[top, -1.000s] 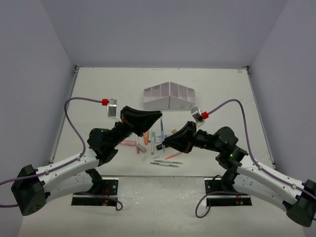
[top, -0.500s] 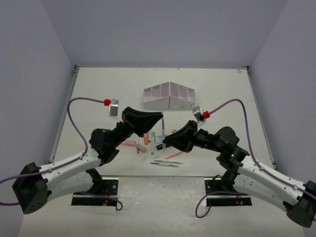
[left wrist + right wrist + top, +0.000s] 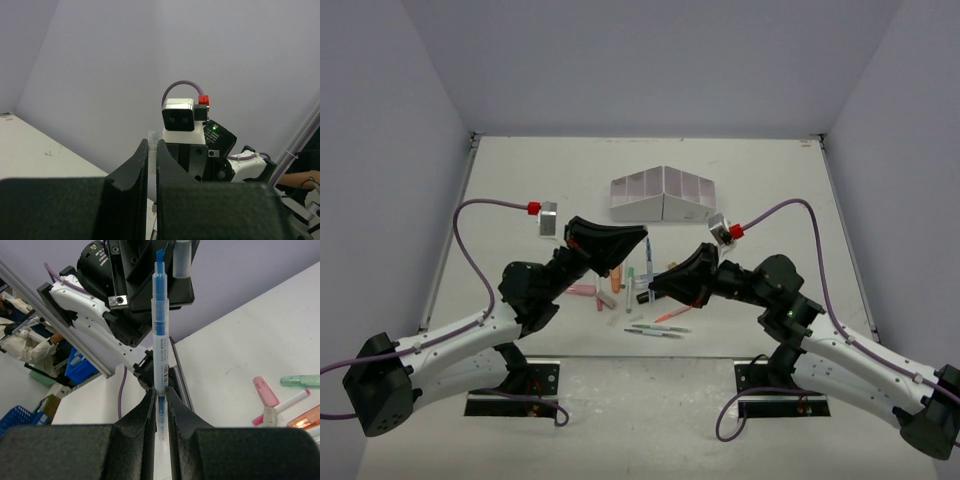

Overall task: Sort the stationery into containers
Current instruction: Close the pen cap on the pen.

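Observation:
My right gripper (image 3: 160, 392) (image 3: 653, 290) is shut on a blue-and-clear pen (image 3: 160, 340) (image 3: 648, 258). The pen stands upright above the table with its blue tip bare. Just above that tip, my left gripper (image 3: 152, 142) (image 3: 642, 236) is shut on a small clear cap (image 3: 152, 136) (image 3: 181, 257). The white organiser box (image 3: 663, 194) with small square compartments stands behind them at mid-table. Loose stationery lies under the grippers: pink pieces (image 3: 582, 290), an orange highlighter (image 3: 617, 272), a green one (image 3: 629, 272) and thin pens (image 3: 655, 330).
The right wrist view shows a pink cap (image 3: 261, 390), a green highlighter (image 3: 300, 380), a pink-tipped white pen (image 3: 282, 405) and an orange piece (image 3: 305, 417) on the table. Grey walls close in three sides. Both arm bases (image 3: 510, 385) sit at the near edge.
The left arm has swayed slightly. Both grippers, the pen and the cap stay where they were.

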Robot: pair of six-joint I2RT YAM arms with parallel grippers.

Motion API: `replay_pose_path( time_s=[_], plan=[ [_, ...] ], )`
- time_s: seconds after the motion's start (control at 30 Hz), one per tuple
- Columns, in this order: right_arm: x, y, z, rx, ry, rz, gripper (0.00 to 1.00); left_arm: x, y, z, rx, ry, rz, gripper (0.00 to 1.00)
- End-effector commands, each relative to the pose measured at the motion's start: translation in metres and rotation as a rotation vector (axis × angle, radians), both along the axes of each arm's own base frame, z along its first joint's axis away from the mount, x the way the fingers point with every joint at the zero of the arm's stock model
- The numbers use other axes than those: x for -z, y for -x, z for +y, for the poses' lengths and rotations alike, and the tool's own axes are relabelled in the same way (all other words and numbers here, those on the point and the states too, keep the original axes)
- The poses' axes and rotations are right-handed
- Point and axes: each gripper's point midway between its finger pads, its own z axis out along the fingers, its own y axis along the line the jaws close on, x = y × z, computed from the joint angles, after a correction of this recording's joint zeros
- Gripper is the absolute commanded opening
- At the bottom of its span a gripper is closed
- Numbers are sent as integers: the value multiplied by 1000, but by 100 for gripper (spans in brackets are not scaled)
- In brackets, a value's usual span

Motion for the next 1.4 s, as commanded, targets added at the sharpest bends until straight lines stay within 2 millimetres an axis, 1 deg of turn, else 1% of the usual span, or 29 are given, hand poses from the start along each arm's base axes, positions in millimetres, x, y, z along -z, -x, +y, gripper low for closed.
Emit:
replay_pose_path(
  time_s=[0.0, 0.03, 0.27, 0.47, 0.83, 1.37],
  plan=[
    [-9, 11, 2, -59, -9, -33, 0, -23, -8, 11, -77, 38, -21, 0],
    [-7, 13, 2, -73, -6, -33, 0, -24, -8, 11, -76, 41, -20, 0],
    [-5, 13, 4, -76, 4, -36, 0, -26, -7, 7, -46, 53, -18, 0],
    [1, 1, 2, 0, 19, -4, 0, -27, -2, 7, -18, 65, -17, 0],
    [-7, -4, 0, 35, 8, -4, 0, -27, 6, 9, 13, 81, -19, 0],
    [-16, -6, -4, 59, -11, -11, 0, -18, 6, 4, 36, 68, -13, 0]
  ],
)
